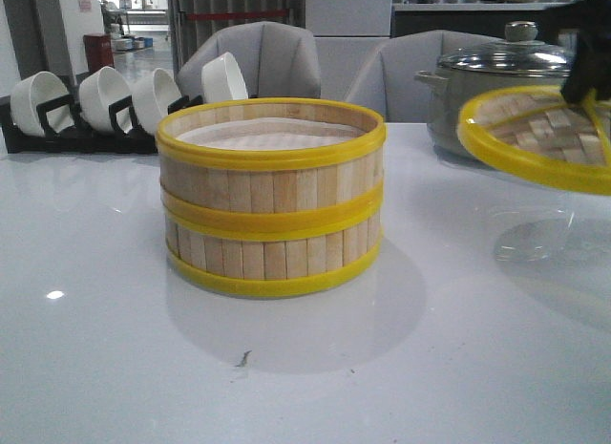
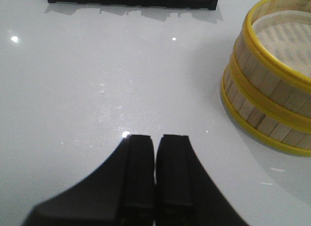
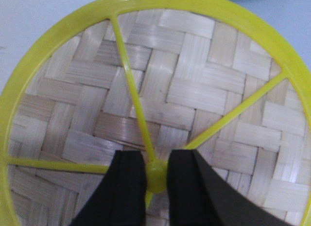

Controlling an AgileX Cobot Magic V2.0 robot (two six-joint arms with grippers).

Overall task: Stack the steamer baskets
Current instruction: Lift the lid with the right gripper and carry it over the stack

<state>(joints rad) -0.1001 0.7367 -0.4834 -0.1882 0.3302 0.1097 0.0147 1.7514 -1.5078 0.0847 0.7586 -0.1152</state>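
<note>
Standing stacked at the middle of the white surface (image 1: 95, 368), the two steamer baskets (image 1: 271, 198) form one tower, the top one showing a white liner (image 1: 272, 133) inside. The right end effector (image 3: 156, 175) is clenched on the hub of the woven lid (image 1: 539, 137), held tilted in the air before the grey pot (image 1: 501, 81). The left end effector (image 2: 155, 138) hangs clenched, grasping nothing
</note>
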